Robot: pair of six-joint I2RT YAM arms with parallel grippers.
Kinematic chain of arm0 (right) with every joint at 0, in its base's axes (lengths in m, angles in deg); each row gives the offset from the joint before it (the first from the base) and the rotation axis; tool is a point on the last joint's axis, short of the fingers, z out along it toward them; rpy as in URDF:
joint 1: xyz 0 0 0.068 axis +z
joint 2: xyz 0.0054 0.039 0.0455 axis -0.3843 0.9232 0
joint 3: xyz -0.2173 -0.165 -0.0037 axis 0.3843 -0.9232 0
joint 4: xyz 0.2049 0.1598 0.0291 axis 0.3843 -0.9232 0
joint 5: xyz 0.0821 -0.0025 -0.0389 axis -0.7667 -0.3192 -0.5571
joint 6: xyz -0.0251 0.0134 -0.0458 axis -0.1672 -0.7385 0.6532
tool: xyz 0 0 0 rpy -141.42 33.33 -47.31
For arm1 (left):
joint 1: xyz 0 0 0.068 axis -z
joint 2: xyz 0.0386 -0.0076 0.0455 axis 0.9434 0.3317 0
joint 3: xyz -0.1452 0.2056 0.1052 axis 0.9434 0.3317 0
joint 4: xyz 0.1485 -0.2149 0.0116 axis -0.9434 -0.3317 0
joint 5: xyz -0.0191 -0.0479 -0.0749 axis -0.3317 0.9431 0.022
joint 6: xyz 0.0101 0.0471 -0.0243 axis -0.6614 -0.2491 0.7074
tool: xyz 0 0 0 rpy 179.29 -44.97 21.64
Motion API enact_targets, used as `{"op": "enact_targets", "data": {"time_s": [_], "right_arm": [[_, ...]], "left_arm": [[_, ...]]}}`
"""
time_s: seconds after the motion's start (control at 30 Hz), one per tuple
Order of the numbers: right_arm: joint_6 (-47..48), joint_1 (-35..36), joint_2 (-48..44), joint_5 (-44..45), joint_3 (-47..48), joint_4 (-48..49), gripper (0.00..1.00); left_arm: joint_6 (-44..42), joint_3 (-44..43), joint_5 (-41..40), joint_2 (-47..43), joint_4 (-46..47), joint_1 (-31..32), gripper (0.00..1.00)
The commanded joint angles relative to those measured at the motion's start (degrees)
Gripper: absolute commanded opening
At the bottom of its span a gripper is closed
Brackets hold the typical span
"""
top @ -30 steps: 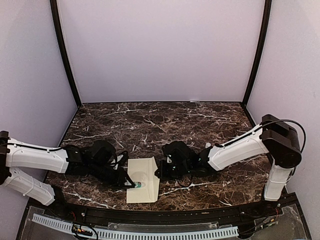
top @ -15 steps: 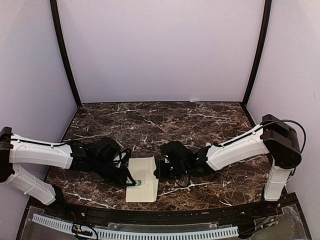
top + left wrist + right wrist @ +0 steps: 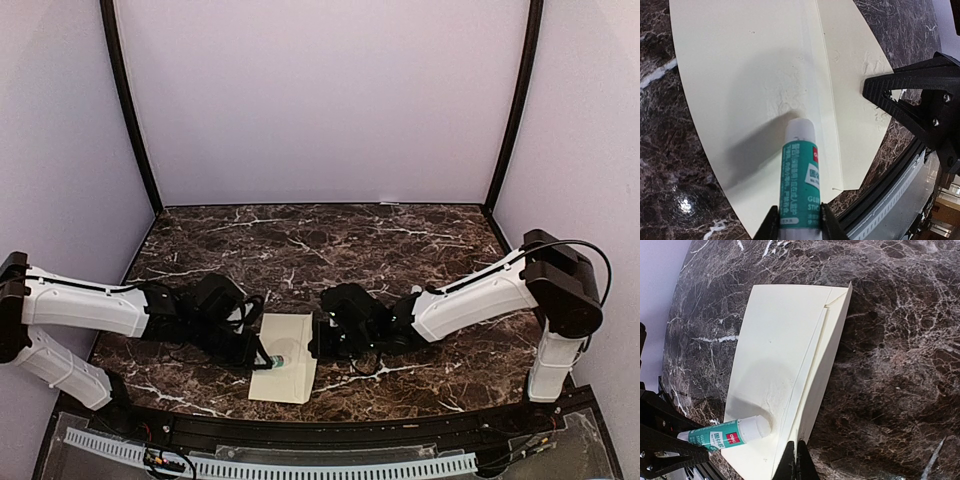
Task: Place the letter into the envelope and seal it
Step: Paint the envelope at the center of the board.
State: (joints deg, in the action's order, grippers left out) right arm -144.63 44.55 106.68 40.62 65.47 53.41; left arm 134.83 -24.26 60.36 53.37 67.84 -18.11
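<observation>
The cream envelope [image 3: 290, 345] lies near the table's front edge, with its flap [image 3: 829, 357] raised on the right side. My left gripper [image 3: 262, 357] is shut on a green-and-white glue stick [image 3: 800, 180] whose white tip presses on the envelope's face [image 3: 750, 65], where the paper is wrinkled. My right gripper [image 3: 796, 457] is shut on the outer edge of the flap and holds it up. The glue stick also shows in the right wrist view [image 3: 725, 434]. No letter sheet is visible.
The dark marble table [image 3: 330, 250] has lilac walls behind and at both sides. A black rail [image 3: 300, 430] runs along the front edge, close below the envelope. The right gripper's black fingers [image 3: 920, 100] sit just right of the flap.
My left gripper has shifted the glue stick a little farther back on the envelope. The right gripper still pinches the flap and has barely moved.
</observation>
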Motion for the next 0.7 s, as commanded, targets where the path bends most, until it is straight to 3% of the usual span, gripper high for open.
{"op": "enact_targets", "data": {"time_s": [0.0,0.67], "right_arm": [[1.0,1.0,0.9,-0.4,1.5,0.5,0.00],[1.4,1.5,1.6,-0.7,2.2,0.4,0.00]], "left_arm": [[0.1,-0.3,-5.6,1.3,-2.3,-0.3,0.00],[-0.8,-4.4,-9.7,7.9,0.4,-0.4,0.00]]}}
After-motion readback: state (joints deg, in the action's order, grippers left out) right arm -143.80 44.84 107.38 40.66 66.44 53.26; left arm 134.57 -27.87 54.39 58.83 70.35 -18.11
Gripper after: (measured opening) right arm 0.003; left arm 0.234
